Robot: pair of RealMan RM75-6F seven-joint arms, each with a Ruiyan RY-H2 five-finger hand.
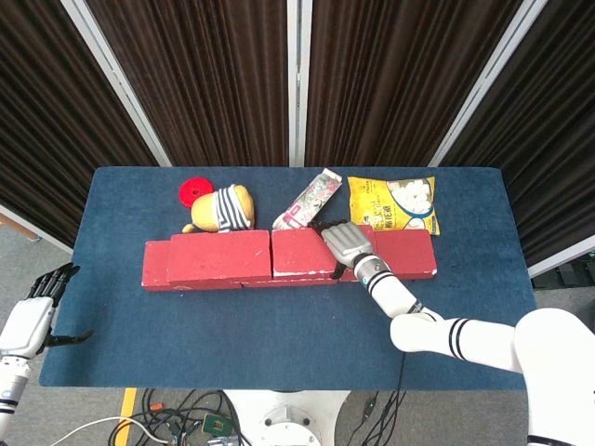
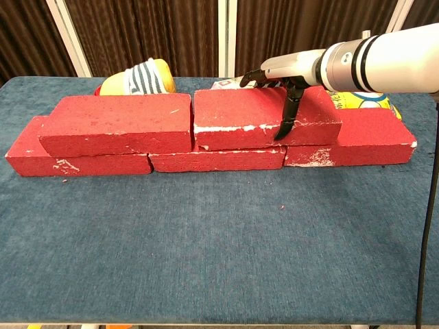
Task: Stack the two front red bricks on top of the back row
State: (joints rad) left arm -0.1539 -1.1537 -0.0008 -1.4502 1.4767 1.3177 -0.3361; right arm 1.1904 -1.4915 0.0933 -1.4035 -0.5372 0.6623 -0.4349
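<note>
My right hand [image 2: 285,75] grips the upper right brick [image 2: 264,116] across its right end, thumb down the front face. This brick sits on the bottom row [image 2: 216,159], touching the upper left brick [image 2: 116,123] at 9 o'clock. My left hand [image 1: 33,311] hangs off the table [image 1: 279,344] at 8 o'clock, fingers apart, holding nothing. The plush toy [image 2: 137,77] and snack bag [image 1: 392,204] are partly hidden at 12 o'clock. Bare cloth lies at 6 o'clock.

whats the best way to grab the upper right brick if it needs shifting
Take the upper right brick across its narrow width, from above, one part of the hand on the front face and the rest over the back edge. It lies flat with its long side facing the robot. The right hand already grips near its right end this way.
</note>
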